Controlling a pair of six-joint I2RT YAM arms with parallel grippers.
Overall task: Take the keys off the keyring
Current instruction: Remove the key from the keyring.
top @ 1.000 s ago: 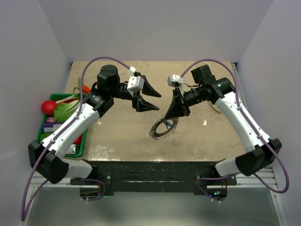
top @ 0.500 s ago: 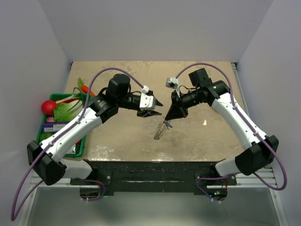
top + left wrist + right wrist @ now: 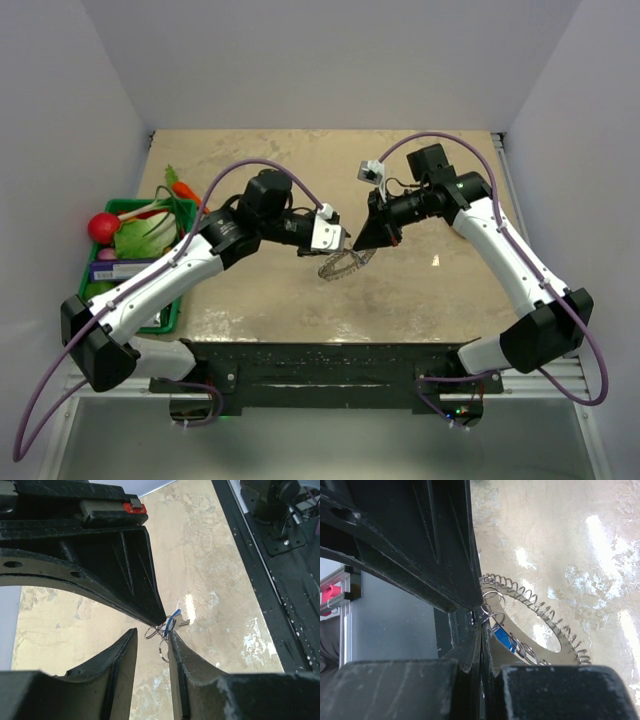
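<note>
The keyring (image 3: 343, 265) hangs between the two arms over the middle of the counter (image 3: 270, 170), a grey coiled loop seen nearly edge-on from above. Its long axis runs aslant, the low end toward the left arm and the high end toward the right.

The right gripper (image 3: 368, 243) is at that high end. In the right wrist view its fingers (image 3: 445, 555) are pressed together with the thin wire rings of the keyring nipped at their tips, and the coil fans out past them over the counter.

The key (image 3: 504, 642), with its blue head, lies just inside the loop beside those tips. Which way its blade points is too small to tell.

The left gripper (image 3: 341, 244) is at the keyring from the other side. Its fingers (image 3: 135, 570) stand narrow, with the key (image 3: 172, 621) and the small rings right at their tips. Whether they pinch anything I cannot tell.

Beyond the keyring, bare counter runs to the back wall. To the keyring's right there is more open surface. The counter's near edge is close on its near side. A green tray (image 3: 120, 207) sits well apart to its left, at the counter's left edge.
</note>
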